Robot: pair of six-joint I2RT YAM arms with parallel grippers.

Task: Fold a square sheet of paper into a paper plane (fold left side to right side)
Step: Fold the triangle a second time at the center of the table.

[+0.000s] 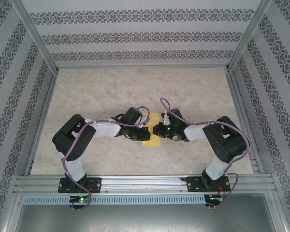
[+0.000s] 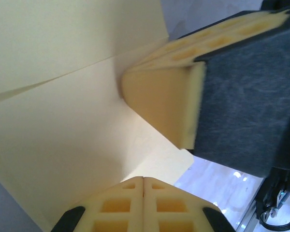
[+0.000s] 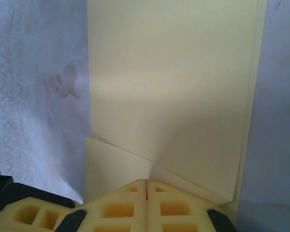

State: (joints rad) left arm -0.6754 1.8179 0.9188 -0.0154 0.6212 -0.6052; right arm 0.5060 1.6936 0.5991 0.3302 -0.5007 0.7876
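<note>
The yellow sheet of paper (image 1: 151, 139), a narrow strip with its long axis running away from the bases, lies mid-table (image 1: 111, 92) directly between the left gripper (image 1: 138, 133) and right gripper (image 1: 159, 129), both closed, tips resting on it, equally near.

One square sheet of paper (image 1: 151, 140), one table (image 1: 135, 87), two grippers: left gripper (image 1: 145, 132), right gripper (image 1: 157, 129)

Top camera looks down from behind; wrist cameras closely share yellow paper (image 3: 174, 87).
</note>
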